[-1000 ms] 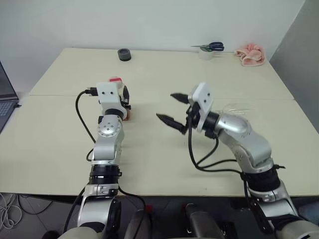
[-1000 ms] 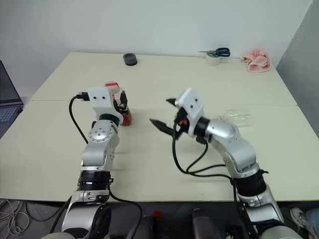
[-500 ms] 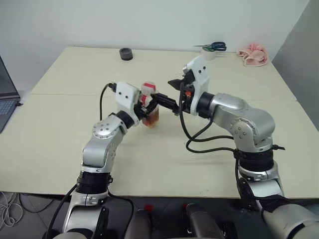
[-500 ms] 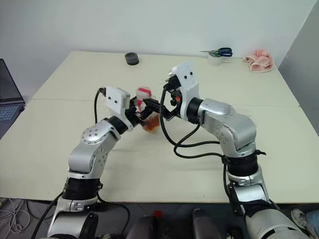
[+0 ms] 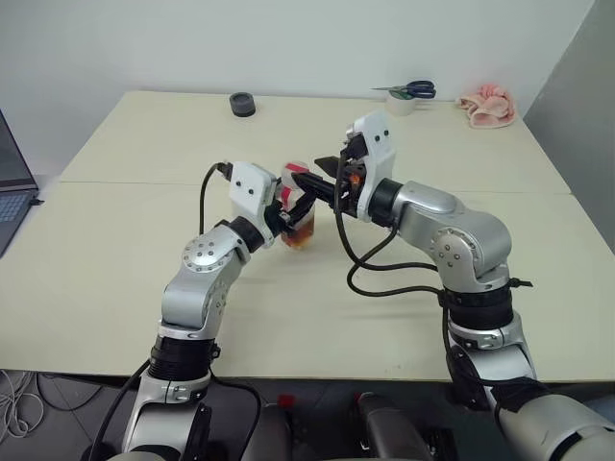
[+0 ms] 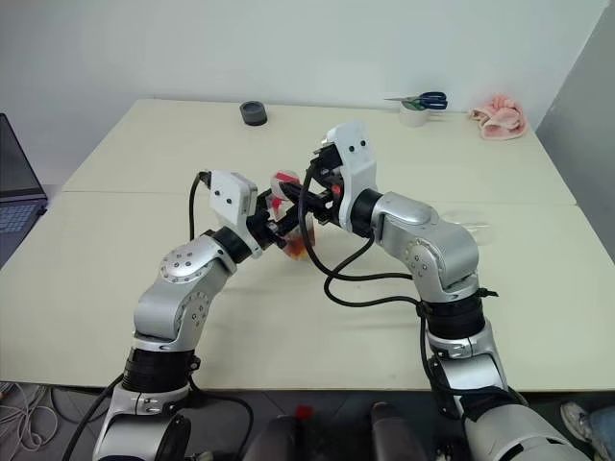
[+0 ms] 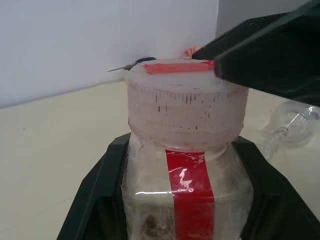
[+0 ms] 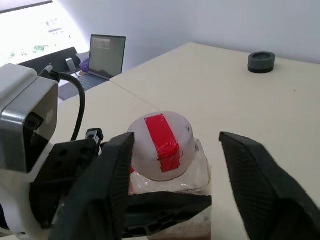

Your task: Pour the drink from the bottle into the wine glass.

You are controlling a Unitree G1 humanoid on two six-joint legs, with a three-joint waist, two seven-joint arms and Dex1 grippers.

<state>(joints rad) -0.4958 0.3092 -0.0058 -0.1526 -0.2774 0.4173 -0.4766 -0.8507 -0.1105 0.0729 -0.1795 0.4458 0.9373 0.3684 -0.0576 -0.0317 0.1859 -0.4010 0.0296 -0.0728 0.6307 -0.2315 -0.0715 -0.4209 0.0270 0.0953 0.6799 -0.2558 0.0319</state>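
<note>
My left gripper (image 5: pixel 291 213) is shut on the bottle (image 5: pixel 296 206), a small clear plastic bottle held upright above the table's middle. A red label strip (image 7: pixel 190 187) runs up its side and over its whitish cap (image 7: pixel 186 107). The amber drink (image 5: pixel 302 234) fills its bottom. My right gripper (image 8: pixel 175 150) is open, one finger on each side of the cap, with a gap still showing on one side. The wine glass (image 6: pixel 469 228) is a clear shape on the table behind my right arm, mostly hidden; in the left wrist view the wine glass (image 7: pixel 295 120) shows beyond the bottle.
A black round lid (image 5: pixel 240 104) sits at the table's far edge. Scissors (image 5: pixel 408 90) rest on a white roll (image 5: pixel 398 104) at the far right, beside a pink cloth (image 5: pixel 485 106). A laptop (image 5: pixel 10 187) stands off the left side.
My left arm has swung the bottle rightward and up toward the middle. My right gripper has risen from low on the right to the bottle's cap, and its fingers now straddle it.
</note>
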